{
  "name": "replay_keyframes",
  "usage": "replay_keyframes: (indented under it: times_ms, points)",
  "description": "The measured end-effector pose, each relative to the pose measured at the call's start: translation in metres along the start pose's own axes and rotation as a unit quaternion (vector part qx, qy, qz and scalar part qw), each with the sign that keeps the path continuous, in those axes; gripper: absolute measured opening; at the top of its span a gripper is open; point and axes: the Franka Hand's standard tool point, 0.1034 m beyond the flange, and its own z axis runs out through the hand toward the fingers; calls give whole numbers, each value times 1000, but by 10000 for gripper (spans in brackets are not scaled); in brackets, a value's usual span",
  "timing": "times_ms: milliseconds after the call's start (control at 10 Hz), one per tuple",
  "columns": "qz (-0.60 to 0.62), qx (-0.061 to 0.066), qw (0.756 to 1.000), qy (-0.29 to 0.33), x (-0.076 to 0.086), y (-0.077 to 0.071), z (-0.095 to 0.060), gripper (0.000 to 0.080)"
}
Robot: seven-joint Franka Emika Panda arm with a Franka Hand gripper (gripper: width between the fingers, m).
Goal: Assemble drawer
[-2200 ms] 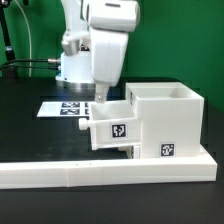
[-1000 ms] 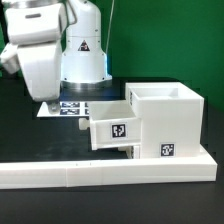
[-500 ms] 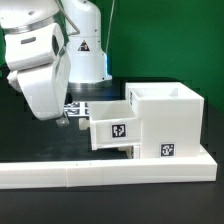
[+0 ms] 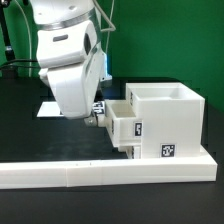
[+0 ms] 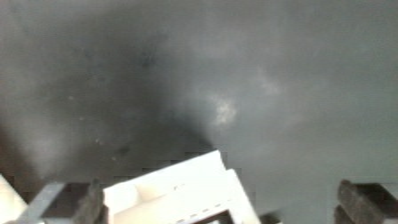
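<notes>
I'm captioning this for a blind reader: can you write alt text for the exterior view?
A white robot arm reaches down at the end of a tray sticking out of a white housing. Both sit on a black table behind a low white wall; the fingers are hidden.

We list 1 black table, matte, filling the lower scene and the blurred wrist view. We list 1 low white border wall along the near edge, with a seam toward the exterior view's left. We list 1 marker board, flat on the table behind, mostly hidden, its tags unreadable. We list 1 green backdrop and 2 dark cables at the exterior view's left.
</notes>
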Motion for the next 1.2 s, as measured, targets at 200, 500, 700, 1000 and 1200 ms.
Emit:
replay_keyframes:
  times_ms: [200,500,700,1000,1200]
  points:
    - [14,4,1000,2,15,-3,3,648]
    - [54,7,998,-2,34,-8,11,648]
    - [63,7,998,-7,34,-9,11,648]
    - [77,10,997,-14,6,-30,3,648]
    - [81,9,997,-16,1,-39,3,648]
